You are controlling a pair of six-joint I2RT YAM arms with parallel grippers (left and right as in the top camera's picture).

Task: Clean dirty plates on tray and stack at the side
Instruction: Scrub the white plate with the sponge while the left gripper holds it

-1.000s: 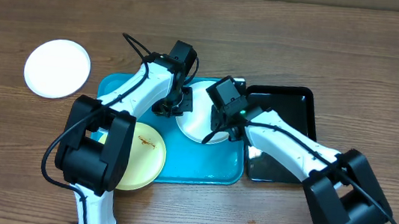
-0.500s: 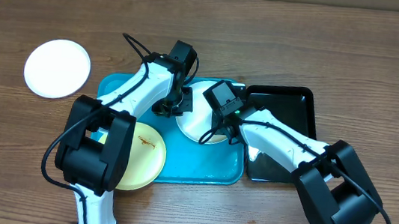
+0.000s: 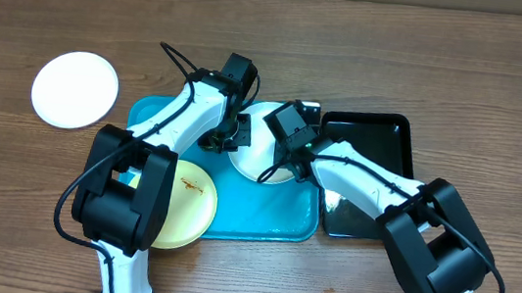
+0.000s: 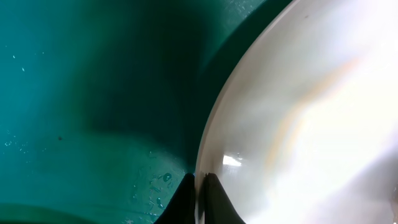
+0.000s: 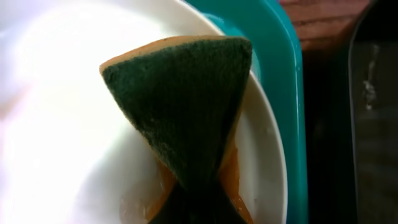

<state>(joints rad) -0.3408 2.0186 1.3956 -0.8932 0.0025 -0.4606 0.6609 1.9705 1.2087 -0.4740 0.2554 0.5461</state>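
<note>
A white plate [image 3: 258,151] lies on the turquoise tray [image 3: 263,216]. My left gripper [image 3: 223,140] is shut on its left rim [image 4: 208,149]. My right gripper [image 3: 276,173] is shut on a green and orange sponge [image 5: 186,112] that is pressed on this plate [image 5: 68,124]. A pale yellow plate [image 3: 185,207] with a brown smear lies at the tray's front left, overhanging its rim. A second white plate [image 3: 74,89] lies on the table at the far left, off the tray.
A glossy black tray [image 3: 379,145] sits right of the turquoise tray, under my right arm. The turquoise tray floor [image 4: 81,106] has water drops on it. A cardboard edge runs along the back of the wooden table.
My right gripper has come down a little and shut on the sponge on the white plate. My left gripper has kept its hold on the rim.
</note>
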